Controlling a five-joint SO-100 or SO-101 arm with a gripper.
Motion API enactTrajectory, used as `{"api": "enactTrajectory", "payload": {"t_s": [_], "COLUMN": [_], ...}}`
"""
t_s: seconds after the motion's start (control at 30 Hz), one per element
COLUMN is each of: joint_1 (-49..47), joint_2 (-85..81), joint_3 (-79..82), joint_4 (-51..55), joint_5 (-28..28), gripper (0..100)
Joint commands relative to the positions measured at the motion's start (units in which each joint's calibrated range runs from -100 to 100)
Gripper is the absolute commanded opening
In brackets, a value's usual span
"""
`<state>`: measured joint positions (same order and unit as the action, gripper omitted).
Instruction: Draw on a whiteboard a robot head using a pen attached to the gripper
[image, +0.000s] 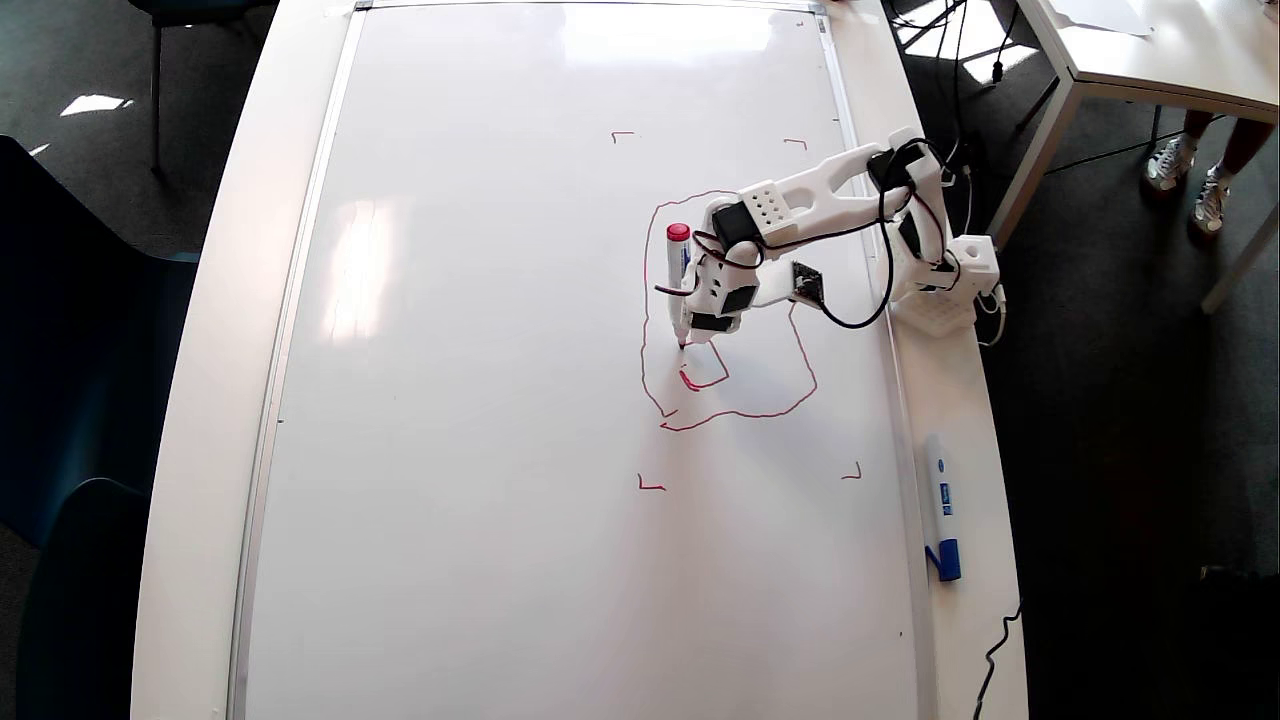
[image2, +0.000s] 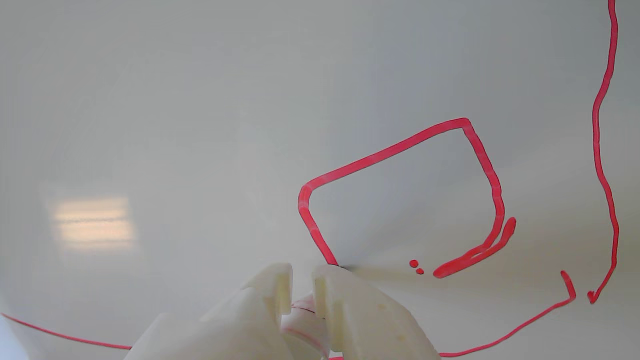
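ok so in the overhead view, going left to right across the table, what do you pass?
Silver left edge of the whiteboard → red-capped pen held in the gripper → the arm's base at the board's right edge → blue-capped marker lying on the table.

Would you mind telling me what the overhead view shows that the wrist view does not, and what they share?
Only the overhead view shows most of the whiteboard, its red corner marks, the pen top to tip, and a blue-capped marker on the table. Only the wrist view shows two small red dots beside the square. Both show the gripper, the robot head outline and the small square.
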<state>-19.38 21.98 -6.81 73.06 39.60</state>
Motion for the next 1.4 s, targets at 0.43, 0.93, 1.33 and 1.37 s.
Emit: {"api": "enactTrajectory", "payload": {"t_s": [0.43, 0.93, 1.33, 1.37], "joint_1": [-4.52, 5.72, 19.93, 20.45], "joint_2": [0.45, -16.49, -16.82, -16.82], "joint_3": [-2.14, -5.22, 4.58, 4.85], "joint_4": [0.44, 13.04, 12.78, 12.61], "joint_5": [-3.57, 3.77, 9.3, 9.35], "gripper": [1, 1, 1, 1]}}
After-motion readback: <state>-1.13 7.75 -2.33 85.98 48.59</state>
